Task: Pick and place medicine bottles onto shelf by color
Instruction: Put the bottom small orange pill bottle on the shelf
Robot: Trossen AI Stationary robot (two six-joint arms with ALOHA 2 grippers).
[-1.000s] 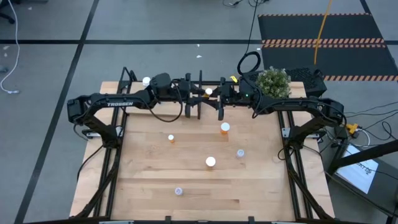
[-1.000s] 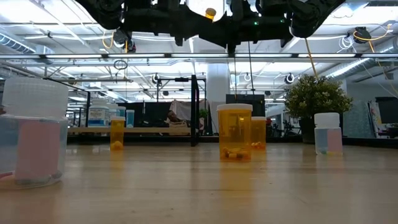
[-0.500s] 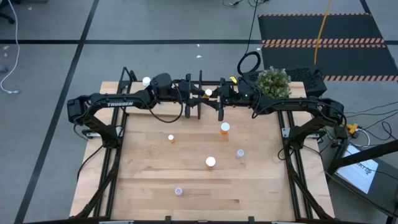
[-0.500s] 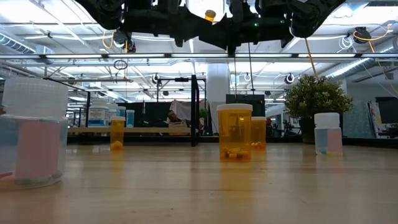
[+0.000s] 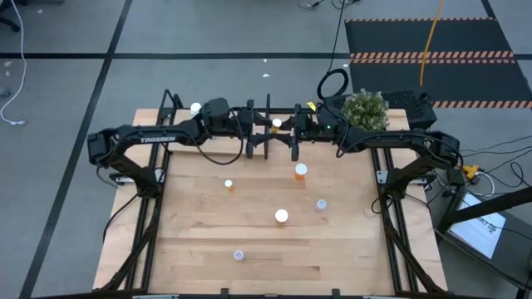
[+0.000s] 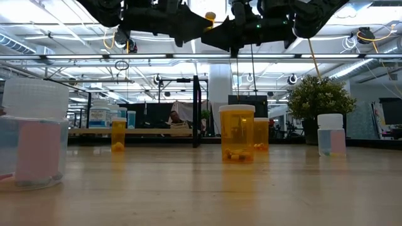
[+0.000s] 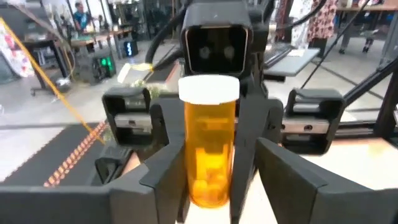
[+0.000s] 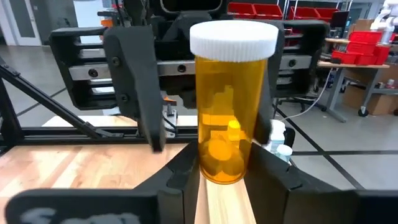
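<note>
Orange medicine bottle with a white cap [image 8: 231, 99] hangs upright in the air between the two arms over the far middle of the light-wood counter [image 5: 266, 241], above the shelf region; from overhead its cap and part of its orange body show, and the shelf itself is mostly hidden under the arms. Right gripper [image 8: 224, 168] is clenched on the bottle's lower body. Left gripper [image 7: 217, 177] has its fingers [image 7: 163, 171] flanking the bottle; whether they touch it cannot be told. A second ago the left gripper was narrower; it has since spread. Loose bottles on the counter, orange, white and pale blue, lie where they were
</note>
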